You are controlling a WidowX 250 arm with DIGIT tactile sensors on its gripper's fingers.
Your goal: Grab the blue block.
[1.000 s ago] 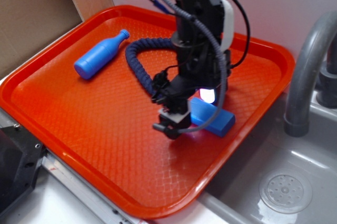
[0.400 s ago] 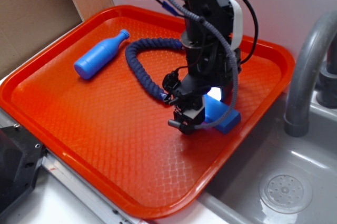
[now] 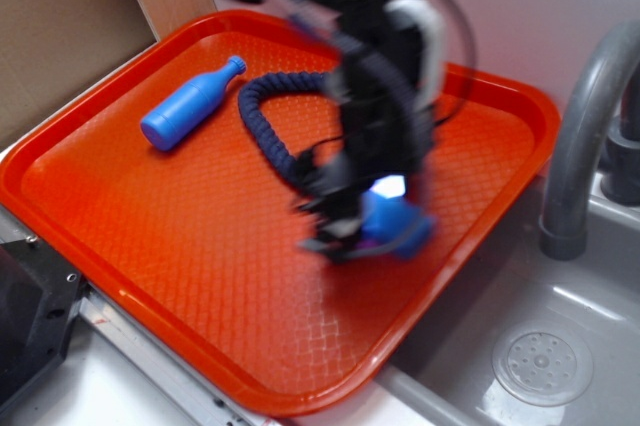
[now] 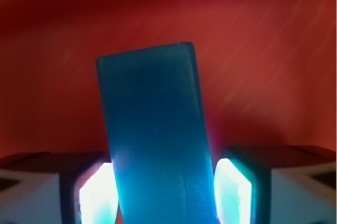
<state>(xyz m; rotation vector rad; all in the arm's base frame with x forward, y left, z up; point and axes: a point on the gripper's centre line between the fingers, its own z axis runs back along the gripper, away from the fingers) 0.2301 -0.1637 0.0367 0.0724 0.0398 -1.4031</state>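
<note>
The arm descends from the upper edge of the exterior view, its black links and cabling motion-blurred. The wrist section points steeply downward, with a white housing panel on its right-hand side as seen from the room and a small lit spot glowing near its lower end. The gripper (image 3: pixel 362 231) sits at the bottom of the arm, low over the surface. In the wrist view both fingers (image 4: pixel 96 196) stand at the lower corners, brightly lit, one on each side of the blue block (image 4: pixel 157 140), with the jaws set close against its long faces.
</note>
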